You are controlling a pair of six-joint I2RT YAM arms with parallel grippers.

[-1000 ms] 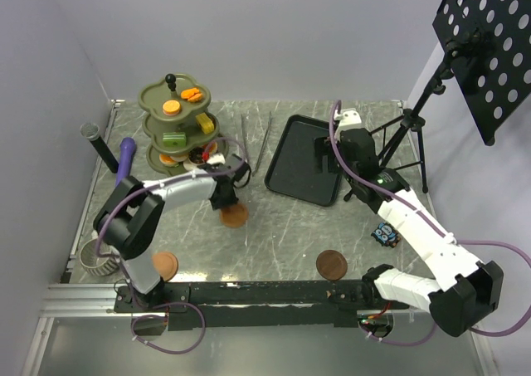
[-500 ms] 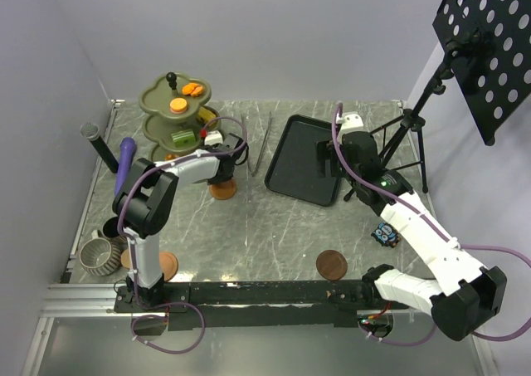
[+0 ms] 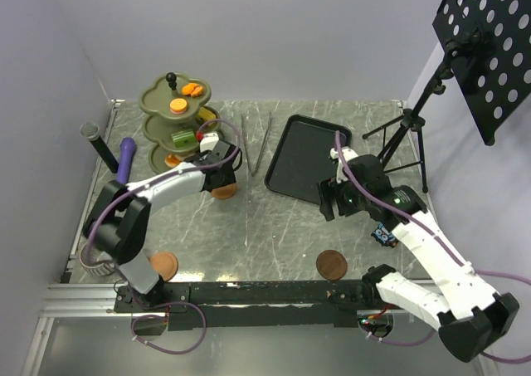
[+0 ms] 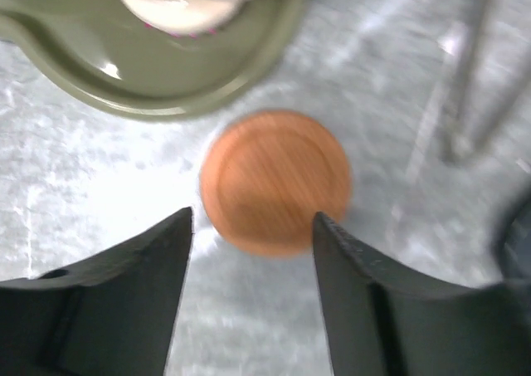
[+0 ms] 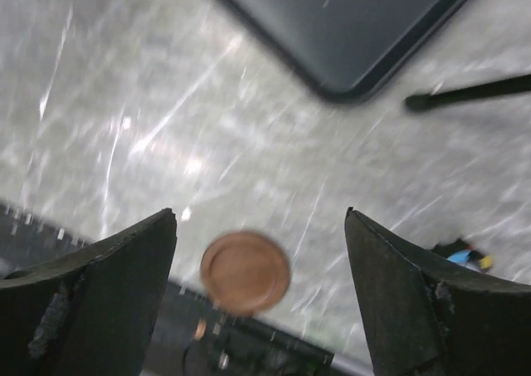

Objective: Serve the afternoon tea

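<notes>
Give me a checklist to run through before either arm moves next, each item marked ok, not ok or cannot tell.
1. Left claw jaws apart, gripping nothing: ok.
2. Rear saucer lying flat on the table, with a narrow gap to the stand: ok.
3. Right claw wide open and empty: ok.
4. Front saucer ahead of the right claw, with nothing on it: ok.
5. Cups set on saucers: not ok. The rear, front and left saucer are all bare.
6. Tongs lying beside the left claw, untouched: ok.
</notes>
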